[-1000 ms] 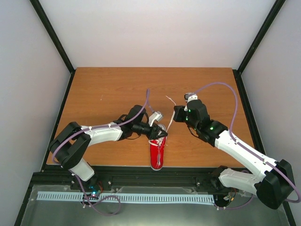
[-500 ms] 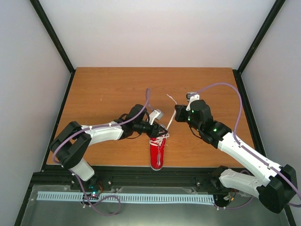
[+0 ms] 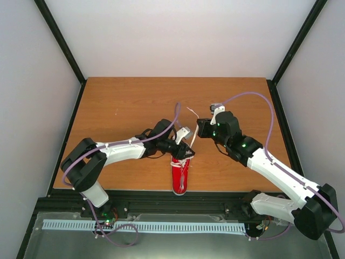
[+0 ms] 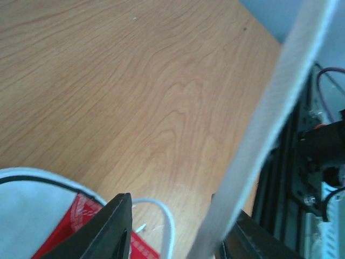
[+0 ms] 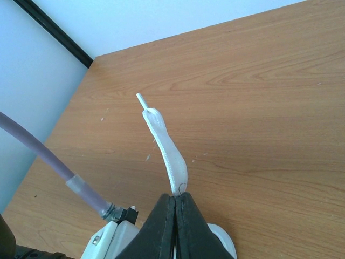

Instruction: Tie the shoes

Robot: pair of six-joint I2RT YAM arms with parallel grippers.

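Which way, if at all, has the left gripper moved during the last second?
Yes: the left gripper has shifted slightly toward the table's right side, judged against the unmoved red sneaker.

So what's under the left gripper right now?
Under the left gripper: the open top of the red canvas sneaker and its white lace. The gripper hides where that lace starts.

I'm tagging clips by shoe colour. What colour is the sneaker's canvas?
Red. The sneaker shows best in the top external view.

Smooth matt wood-grain table (image 5: 259, 108) under me, woven white cloth lace (image 5: 170, 151), red canvas shoe (image 3: 179, 175), my matt black plastic fingers (image 5: 156, 229).
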